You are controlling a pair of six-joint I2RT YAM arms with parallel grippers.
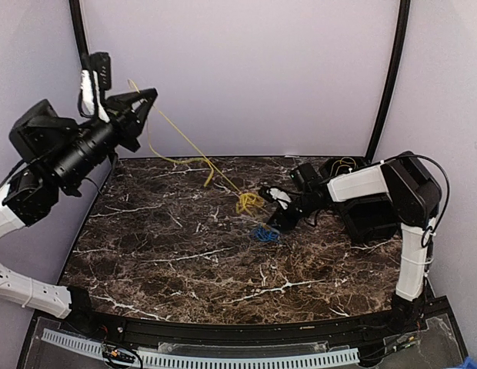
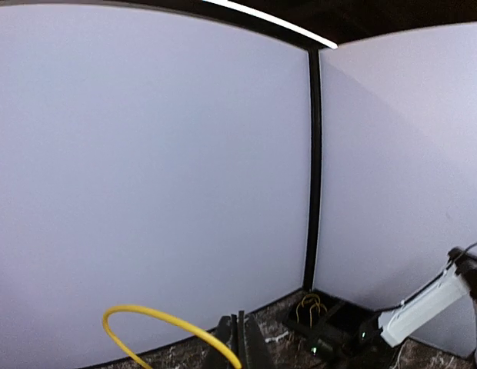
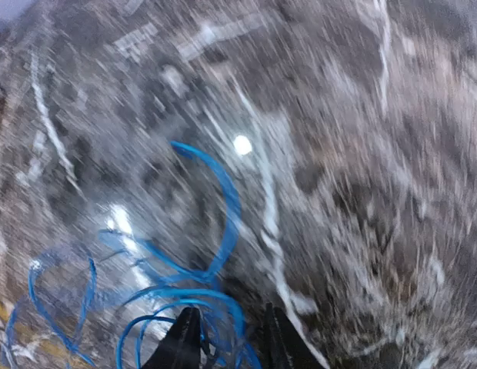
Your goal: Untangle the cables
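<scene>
One yellow cable hangs from the raised left gripper.

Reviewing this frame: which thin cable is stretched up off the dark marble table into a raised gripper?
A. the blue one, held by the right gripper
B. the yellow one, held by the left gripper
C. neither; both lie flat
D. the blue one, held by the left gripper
B: the thin yellow cable rises from the dark marble table to the raised left gripper, while the blue cable bundle lies on the table by the low right gripper.
</scene>
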